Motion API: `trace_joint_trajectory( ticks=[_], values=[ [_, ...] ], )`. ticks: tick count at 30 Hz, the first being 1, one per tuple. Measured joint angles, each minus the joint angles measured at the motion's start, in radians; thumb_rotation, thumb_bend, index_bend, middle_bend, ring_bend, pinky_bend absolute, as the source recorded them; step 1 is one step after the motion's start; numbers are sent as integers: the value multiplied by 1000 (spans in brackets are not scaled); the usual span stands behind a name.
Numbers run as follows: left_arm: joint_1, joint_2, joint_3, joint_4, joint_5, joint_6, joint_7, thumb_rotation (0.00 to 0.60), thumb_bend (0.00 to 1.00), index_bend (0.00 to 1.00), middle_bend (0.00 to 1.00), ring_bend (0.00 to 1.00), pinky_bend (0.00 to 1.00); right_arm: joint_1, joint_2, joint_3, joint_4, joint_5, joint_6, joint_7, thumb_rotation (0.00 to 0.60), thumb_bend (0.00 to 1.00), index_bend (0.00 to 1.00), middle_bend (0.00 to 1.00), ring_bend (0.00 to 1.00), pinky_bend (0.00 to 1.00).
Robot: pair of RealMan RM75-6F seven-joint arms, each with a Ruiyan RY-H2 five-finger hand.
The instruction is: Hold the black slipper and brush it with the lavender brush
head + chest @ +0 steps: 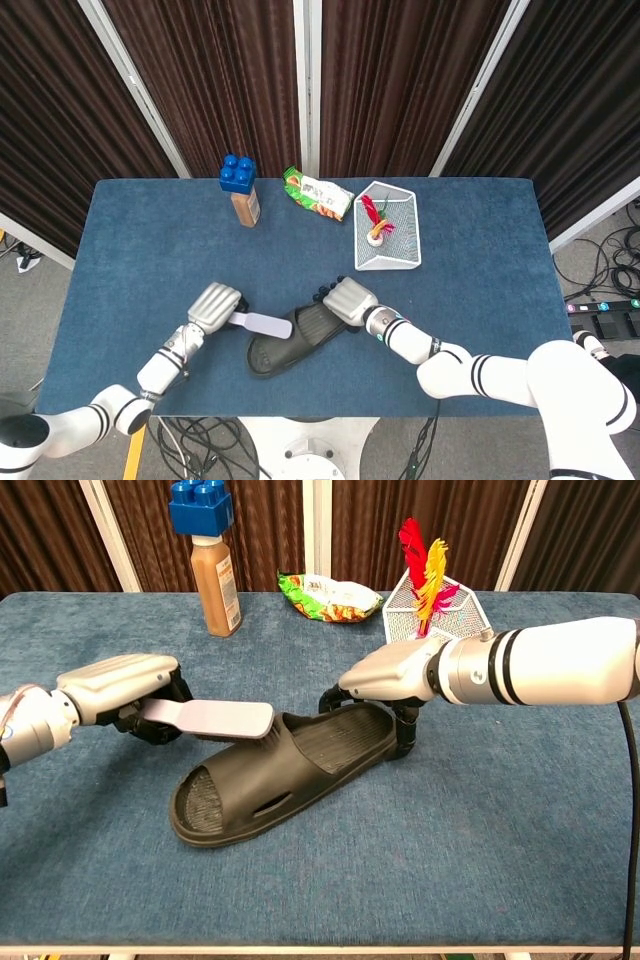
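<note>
1. The black slipper (275, 775) lies sole-down on the blue table (500, 830), near its front edge, toe opening toward the robot's left.
2. The right hand (385, 680) grasps the slipper's heel end; its fingers (403, 735) reach down over the rim on both sides.
3. The left hand (125, 690) is clenched around the handle of the lavender brush (212, 720).
4. The brush is held level, bristles down, its head over the slipper's strap.
5. At the table's rear stand a brown bottle (245, 208) with a blue cap, a snack packet (318, 193) and a wire basket (388, 240).
</note>
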Motion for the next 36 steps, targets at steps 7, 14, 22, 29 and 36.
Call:
trace_joint_trajectory(
  ticks=[7, 14, 22, 29, 36],
  values=[
    [29, 60, 33, -109, 68, 107, -5, 600, 987, 1000, 1000, 1000, 1000, 8, -3, 5, 5, 9, 5, 5, 600, 212, 554, 382, 240, 207],
    [33, 72, 75, -161, 115, 107, 68, 600, 988, 1000, 1000, 1000, 1000, 14, -4, 0, 5, 21, 7, 3, 600, 212, 554, 382, 240, 207],
    [10, 9, 44, -42, 62, 36, 94, 600, 988, 1000, 1000, 1000, 1000, 15, 4, -15, -10, 29, 16, -7, 600, 212, 554, 383, 240, 208],
    [-3, -20, -16, 38, -22, -12, 56, 600, 987, 1000, 1000, 1000, 1000, 16, 4, -19, -15, 34, 25, -11, 600, 211, 554, 383, 240, 209],
    [22, 16, -17, -15, -9, 55, 18, 600, 987, 1000, 1000, 1000, 1000, 21, -1, -16, -5, 41, 26, -9, 600, 210, 554, 383, 240, 209]
  ],
)
